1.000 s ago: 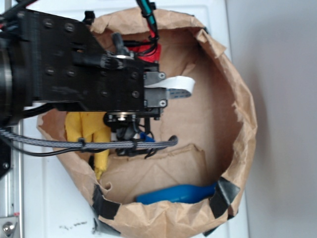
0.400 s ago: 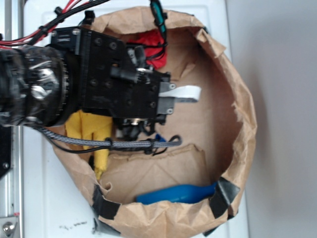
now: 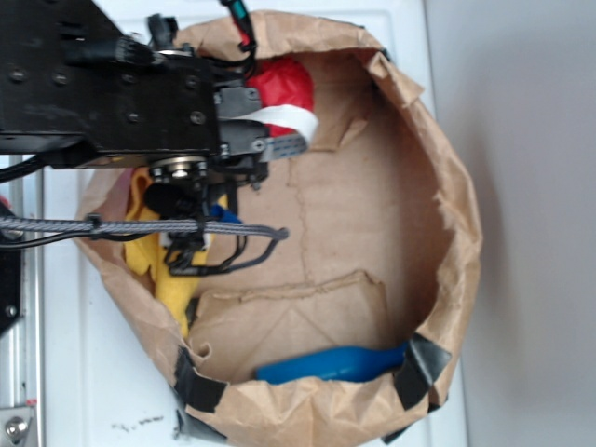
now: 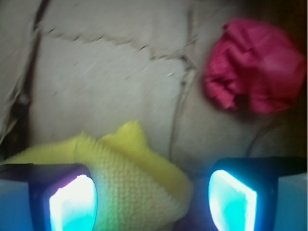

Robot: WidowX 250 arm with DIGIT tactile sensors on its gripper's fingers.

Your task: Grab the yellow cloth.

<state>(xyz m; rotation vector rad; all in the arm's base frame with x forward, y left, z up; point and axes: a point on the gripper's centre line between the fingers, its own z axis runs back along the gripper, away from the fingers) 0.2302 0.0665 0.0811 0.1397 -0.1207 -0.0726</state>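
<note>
The yellow cloth (image 3: 173, 279) lies at the left inside of the brown paper bag (image 3: 461, 233), mostly hidden under my arm. In the wrist view the yellow cloth (image 4: 139, 185) fills the lower left, its terry fold reaching between my two lit pads. It lies against the left pad (image 4: 72, 204), with a gap to the right pad (image 4: 231, 199). My gripper (image 4: 154, 202) is open around that fold. In the exterior view the gripper (image 3: 293, 133) points right, just below the red wad.
A red crumpled wad (image 3: 284, 82) lies at the bag's top edge and shows in the wrist view (image 4: 255, 67) at upper right. A blue plastic bottle (image 3: 331, 363) lies along the bag's bottom wall. The bag's floor is creased brown paper.
My arm has moved left and up in the exterior view, toward the bag's left side. More of the yellow cloth is covered by the arm.
</note>
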